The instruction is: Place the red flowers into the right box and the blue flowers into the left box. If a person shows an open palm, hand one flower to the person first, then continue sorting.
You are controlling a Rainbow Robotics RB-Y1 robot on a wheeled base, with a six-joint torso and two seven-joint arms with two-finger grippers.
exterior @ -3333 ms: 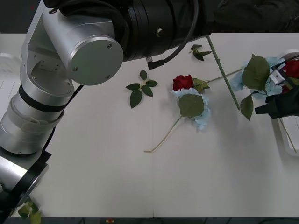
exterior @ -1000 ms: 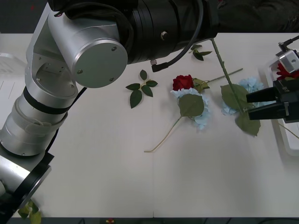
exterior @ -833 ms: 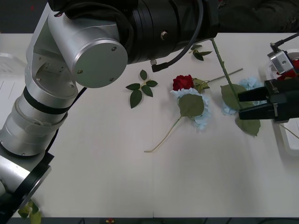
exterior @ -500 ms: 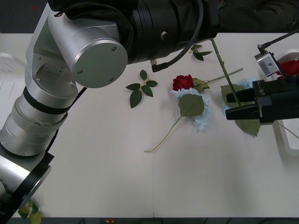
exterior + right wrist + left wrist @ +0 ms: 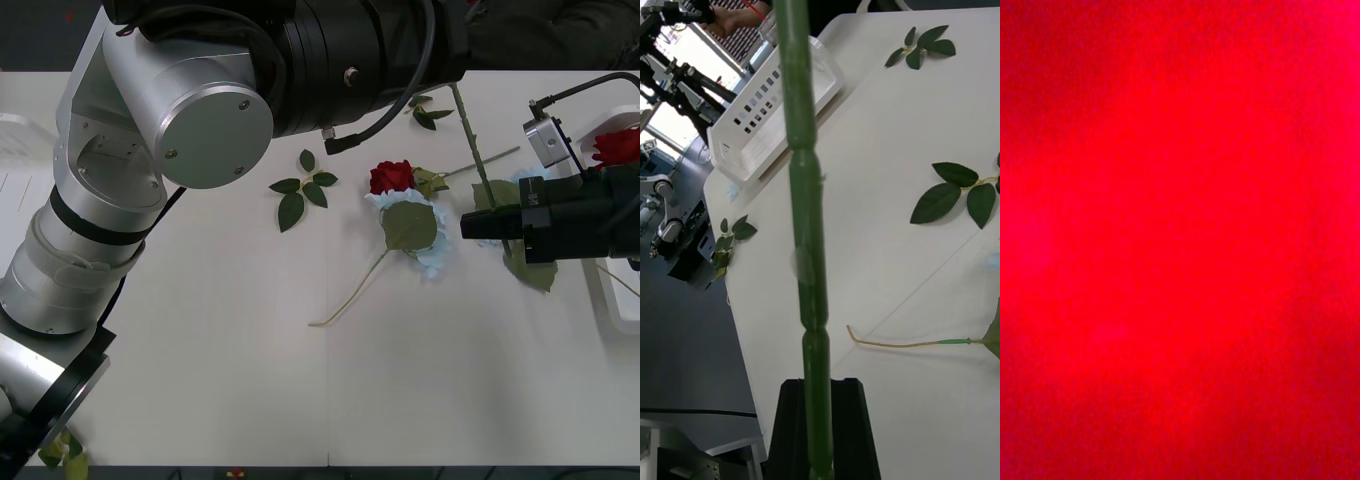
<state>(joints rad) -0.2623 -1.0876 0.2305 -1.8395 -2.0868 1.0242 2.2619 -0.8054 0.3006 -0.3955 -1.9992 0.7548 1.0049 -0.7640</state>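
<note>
a loose sprig of dark green leaves (image 5: 303, 190) is lying on the white table (image 5: 200, 350), with a second small sprig (image 5: 430, 112) farther back. a red rose with a thin green stem (image 5: 391, 177) is resting against a pale sky-blue flower cluster with a broad green leaf (image 5: 412, 226) at mid-table. a second pale blue cluster with broad leaves (image 5: 528, 270) is being largely covered by the right gripper (image 5: 468, 226). the big silver and black left arm (image 5: 170, 110) is being held across the upper left. the right arm is being extended in from the right, level, pointing leftward. its black fingers (image 5: 790, 427) are pressed together on a long green rose stem (image 5: 805, 225). a shallow white plastic tray (image 5: 612, 300) is sitting at the right edge, a red bloom (image 5: 617, 146) near it.
</note>
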